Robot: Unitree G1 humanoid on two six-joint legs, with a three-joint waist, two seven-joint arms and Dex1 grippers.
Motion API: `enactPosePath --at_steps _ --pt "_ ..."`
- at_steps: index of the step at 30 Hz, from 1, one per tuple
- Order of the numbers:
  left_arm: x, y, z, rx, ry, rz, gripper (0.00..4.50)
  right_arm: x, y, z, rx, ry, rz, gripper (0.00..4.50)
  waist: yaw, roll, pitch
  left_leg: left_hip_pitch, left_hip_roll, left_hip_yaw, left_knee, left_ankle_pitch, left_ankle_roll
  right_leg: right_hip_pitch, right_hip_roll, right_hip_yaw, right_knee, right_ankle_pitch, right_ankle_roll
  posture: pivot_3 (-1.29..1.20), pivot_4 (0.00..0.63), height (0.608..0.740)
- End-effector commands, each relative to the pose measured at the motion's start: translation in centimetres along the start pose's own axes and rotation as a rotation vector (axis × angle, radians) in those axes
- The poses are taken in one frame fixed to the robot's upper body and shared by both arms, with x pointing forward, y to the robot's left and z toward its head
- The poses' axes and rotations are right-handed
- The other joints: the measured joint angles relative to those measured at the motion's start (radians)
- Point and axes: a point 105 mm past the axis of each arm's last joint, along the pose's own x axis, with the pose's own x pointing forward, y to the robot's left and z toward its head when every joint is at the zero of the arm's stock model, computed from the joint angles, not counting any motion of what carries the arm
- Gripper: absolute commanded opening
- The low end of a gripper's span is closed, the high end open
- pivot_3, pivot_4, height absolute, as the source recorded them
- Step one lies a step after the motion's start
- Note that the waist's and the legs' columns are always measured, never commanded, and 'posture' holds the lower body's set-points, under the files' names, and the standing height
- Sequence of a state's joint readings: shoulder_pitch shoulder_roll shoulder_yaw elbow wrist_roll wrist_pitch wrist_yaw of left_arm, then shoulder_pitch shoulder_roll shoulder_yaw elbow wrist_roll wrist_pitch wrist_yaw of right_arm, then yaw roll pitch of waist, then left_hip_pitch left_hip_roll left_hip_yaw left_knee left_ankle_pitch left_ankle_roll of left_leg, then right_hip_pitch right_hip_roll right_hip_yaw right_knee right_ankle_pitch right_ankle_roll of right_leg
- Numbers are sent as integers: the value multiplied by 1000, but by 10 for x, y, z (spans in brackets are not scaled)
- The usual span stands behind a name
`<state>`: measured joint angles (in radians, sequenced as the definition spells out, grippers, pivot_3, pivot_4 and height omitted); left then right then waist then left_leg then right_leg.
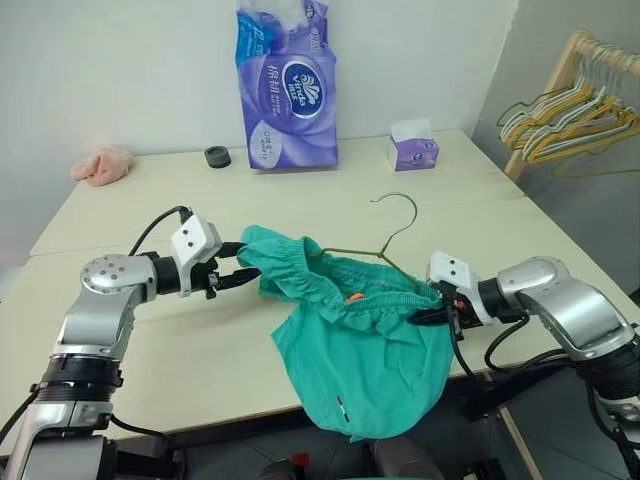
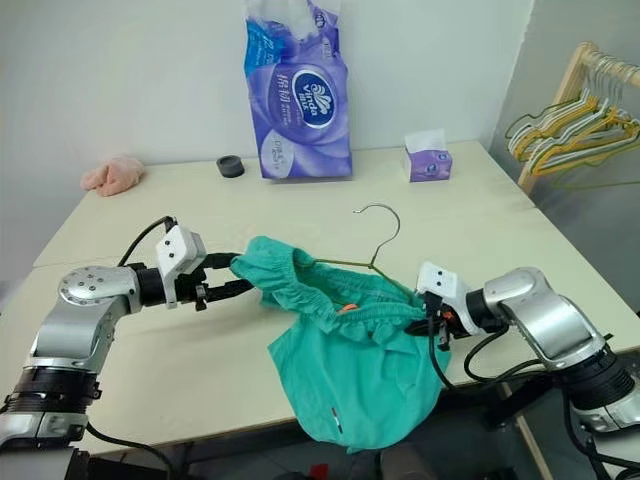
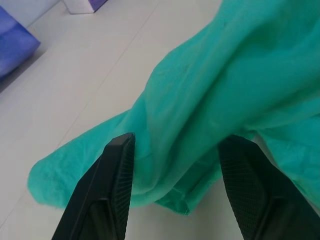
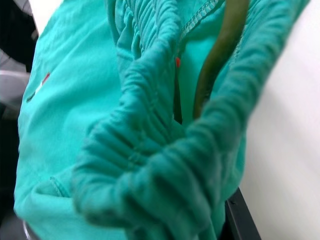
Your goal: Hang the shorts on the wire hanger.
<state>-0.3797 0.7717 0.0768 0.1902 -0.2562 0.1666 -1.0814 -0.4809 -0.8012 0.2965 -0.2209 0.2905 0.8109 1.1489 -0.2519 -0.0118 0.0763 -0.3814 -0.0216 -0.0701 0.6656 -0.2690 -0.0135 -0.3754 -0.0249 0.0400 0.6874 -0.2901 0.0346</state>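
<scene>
— So why is the left gripper (image 1: 243, 266) spread at that end of the shorts (image 1: 355, 350)?
— Its fingers (image 3: 116, 190) stand apart around the left waistband fold without pinching it; I judge it has let go there.
— And the wire hanger (image 1: 375, 252)?
— It is held above the table (image 1: 420, 205) with its shoulders tucked inside the waistband and its hook pointing far, so the cloth can ride on it.
— And on the right?
— The right gripper (image 1: 432, 312) is clenched on the shorts' waistband, holding it around the wire while the legs droop over the near edge.
</scene>
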Motion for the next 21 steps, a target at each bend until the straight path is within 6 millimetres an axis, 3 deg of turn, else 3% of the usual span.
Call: enactPosePath --at_steps 1,5,7,10,14,21 --pt "-23 18 18 31 -41 107 2559 -9 -4 12 4 -65 -67 0 0 0 0 0 0 0 0 0 0 0 0 0 0 0 0 -307 24 740" --pt "-45 20 22 -36 -67 151 2559 -14 -7 1 119 -86 -136 0 -3 0 0 0 0 0 -1 0 0 0 0 0 0 0 0 -324 35 740" --pt "-46 5 30 -90 -98 71 2559 -20 -9 -8 200 -94 -185 0 -4 0 0 0 0 0 -1 0 0 0 0 0 0 0 0 -335 39 740" --pt "-31 -29 51 -145 -149 -121 2559 -41 -17 -23 365 -110 -290 0 2 0 1 0 0 1 0 0 0 1 0 0 -1 0 0 -363 46 740" --pt "-6 -59 83 -183 -248 -313 2559 -68 -15 -40 505 -94 -386 0 6 1 1 0 -1 1 1 0 0 4 0 -1 -4 0 0 -411 57 740" --pt "16 -89 117 -219 -361 -544 2559 -111 -6 -79 688 -92 -641 0 -58 3 3 0 1 5 -2 0 1 3 5 2 -6 -2 4 -525 92 740"
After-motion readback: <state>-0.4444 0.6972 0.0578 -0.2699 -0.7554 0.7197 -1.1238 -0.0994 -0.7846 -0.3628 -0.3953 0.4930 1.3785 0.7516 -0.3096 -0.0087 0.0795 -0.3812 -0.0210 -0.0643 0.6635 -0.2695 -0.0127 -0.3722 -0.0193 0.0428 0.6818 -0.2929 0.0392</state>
